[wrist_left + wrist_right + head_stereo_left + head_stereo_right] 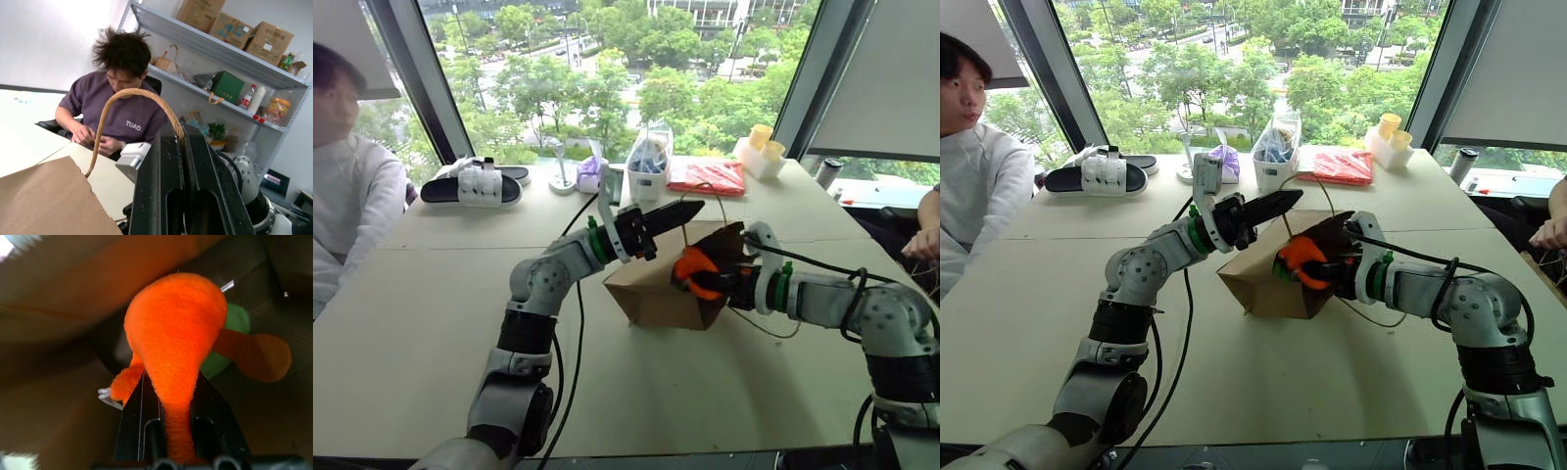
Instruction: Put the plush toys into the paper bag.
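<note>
Reading "TUAO", person's shirt point(133, 126) shows behind paper bag point(44, 203).

Both robot arms are showing round, silver-grey metal parts with black rings between them. Green bands are sitting at the wrists. Thin black cables are hanging along each arm. The left gripper point(690, 210) and the right gripper point(168, 396) are each ending in two flat black fingers point(159, 196).
</note>
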Motion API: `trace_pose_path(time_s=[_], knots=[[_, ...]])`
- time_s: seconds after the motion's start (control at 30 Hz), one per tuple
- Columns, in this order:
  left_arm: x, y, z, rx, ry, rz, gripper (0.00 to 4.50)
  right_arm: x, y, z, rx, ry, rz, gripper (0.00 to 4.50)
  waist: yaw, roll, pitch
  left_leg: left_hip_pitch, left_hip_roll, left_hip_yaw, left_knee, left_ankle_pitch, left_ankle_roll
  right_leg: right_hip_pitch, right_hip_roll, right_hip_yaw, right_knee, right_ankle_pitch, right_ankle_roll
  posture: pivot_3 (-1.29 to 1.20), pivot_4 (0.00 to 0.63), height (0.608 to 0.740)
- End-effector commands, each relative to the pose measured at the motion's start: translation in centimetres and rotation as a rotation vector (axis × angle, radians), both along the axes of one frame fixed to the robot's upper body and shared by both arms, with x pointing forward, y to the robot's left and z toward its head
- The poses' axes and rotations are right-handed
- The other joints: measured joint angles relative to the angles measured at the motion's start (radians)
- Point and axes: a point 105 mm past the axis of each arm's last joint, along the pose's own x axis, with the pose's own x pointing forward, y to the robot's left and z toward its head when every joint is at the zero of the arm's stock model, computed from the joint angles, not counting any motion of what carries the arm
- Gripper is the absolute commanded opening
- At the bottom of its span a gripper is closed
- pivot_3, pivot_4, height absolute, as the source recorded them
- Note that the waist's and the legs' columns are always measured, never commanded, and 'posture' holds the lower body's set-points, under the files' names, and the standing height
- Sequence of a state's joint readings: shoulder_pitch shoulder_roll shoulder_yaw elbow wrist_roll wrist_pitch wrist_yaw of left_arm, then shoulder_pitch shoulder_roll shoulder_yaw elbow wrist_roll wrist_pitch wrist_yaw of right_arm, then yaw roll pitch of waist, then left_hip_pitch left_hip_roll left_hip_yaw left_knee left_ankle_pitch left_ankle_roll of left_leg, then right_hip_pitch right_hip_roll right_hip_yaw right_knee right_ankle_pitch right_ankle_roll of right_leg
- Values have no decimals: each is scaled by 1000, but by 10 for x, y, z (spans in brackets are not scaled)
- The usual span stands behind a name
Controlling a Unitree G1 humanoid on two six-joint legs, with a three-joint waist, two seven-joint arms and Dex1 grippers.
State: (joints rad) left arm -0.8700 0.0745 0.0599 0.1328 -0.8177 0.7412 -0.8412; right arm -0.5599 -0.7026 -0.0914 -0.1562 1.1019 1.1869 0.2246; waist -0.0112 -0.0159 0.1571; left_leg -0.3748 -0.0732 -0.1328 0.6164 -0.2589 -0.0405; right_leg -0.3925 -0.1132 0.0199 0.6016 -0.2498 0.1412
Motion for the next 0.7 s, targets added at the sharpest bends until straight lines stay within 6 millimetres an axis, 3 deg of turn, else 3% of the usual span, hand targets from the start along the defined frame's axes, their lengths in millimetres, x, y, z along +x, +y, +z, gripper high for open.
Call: trace_pose_path(time_s=[0.03, 0.2, 0.27, 0.5, 0.57, 0.63, 0.7], knots=[[-6, 1, 11, -22, -38, -12, 0, 6, -1, 21, -18, -126, -8, 1375, 0, 0, 0, 0, 0, 0, 0, 0, 0, 0, 0, 0, 0, 0, 0, 0, 150, 740], [-4, 0, 8, -23, -29, -9, 0, 9, -5, 27, 18, -176, -29, 3877, 0, 0, 0, 0, 0, 0, 0, 0, 0, 0, 0, 0, 0, 0, 0, 0, 150, 740], [-3, -1, 8, -27, -24, -4, 0, 6, -8, 29, 32, -187, -34, 4452, 0, 0, 0, 0, 0, 0, 0, 0, 0, 0, 0, 0, 0, 0, 0, 0, 150, 740], [0, 0, 9, -37, -17, -3, 0, -26, -19, 50, 71, -300, 27, 4452, 5, 0, 0, 0, 0, 0, 0, 0, 0, 0, 0, 0, -1, 0, 0, 0, 150, 740], [1, 1, 9, -37, -18, 1, 0, -36, -39, 61, 116, -351, -52, 4452, 5, 0, 0, 0, 0, -1, 0, 0, 0, 0, 0, -1, -1, 0, 0, 0, 150, 740], [3, 3, 12, -53, -13, 10, 0, -46, -68, 54, 121, -336, -184, 4452, 14, 0, 0, 0, 0, -1, 0, 0, 0, 1, 0, -1, -1, 0, 0, 0, 150, 740], [5, 5, 15, -64, -9, 15, 0, -60, -86, 33, 68, -276, -254, 4452, 25, 0, 0, 0, 0, -1, 0, -1, 1, 2, 0, -1, -2, 0, 0, 0, 150, 740]])
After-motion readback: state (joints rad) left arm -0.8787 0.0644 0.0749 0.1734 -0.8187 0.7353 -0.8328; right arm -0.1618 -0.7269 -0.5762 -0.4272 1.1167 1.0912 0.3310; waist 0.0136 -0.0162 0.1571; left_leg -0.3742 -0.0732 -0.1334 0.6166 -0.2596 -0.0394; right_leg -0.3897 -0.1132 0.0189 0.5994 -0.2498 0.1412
